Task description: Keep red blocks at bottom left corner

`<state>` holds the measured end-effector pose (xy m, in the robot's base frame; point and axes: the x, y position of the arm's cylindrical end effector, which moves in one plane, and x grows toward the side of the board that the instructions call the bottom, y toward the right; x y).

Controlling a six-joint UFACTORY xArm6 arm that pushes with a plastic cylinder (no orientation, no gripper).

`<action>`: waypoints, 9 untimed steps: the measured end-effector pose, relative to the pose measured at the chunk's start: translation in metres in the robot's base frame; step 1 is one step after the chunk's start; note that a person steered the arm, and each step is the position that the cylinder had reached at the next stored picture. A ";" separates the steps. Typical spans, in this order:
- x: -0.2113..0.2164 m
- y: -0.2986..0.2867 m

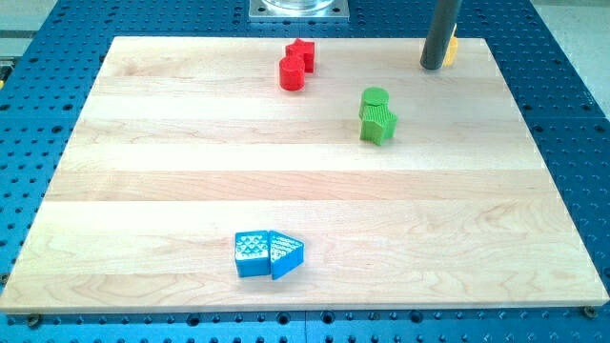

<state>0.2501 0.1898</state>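
Two red blocks sit touching near the view's top, left of centre: a red cylinder (pixel 292 73) and a red star-shaped block (pixel 302 53) just above and right of it. My tip (pixel 433 67) is the lower end of the dark rod at the view's top right, far to the right of the red blocks. A yellow block (pixel 451 50) shows partly from behind the rod, touching or very close to it. The bottom left corner of the wooden board (pixel 86 267) holds no blocks.
A green cylinder (pixel 375 98) and a green star-shaped block (pixel 378 124) touch each other right of centre. Two blue blocks, a cube (pixel 252 254) and a wedge-like one (pixel 286 254), touch near the bottom centre. A perforated blue table surrounds the board.
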 end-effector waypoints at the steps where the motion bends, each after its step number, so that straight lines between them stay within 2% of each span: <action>1: -0.042 -0.068; 2: -0.058 -0.104; 4: -0.042 -0.194; 6: 0.011 -0.207; 9: 0.034 -0.179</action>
<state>0.2841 0.0104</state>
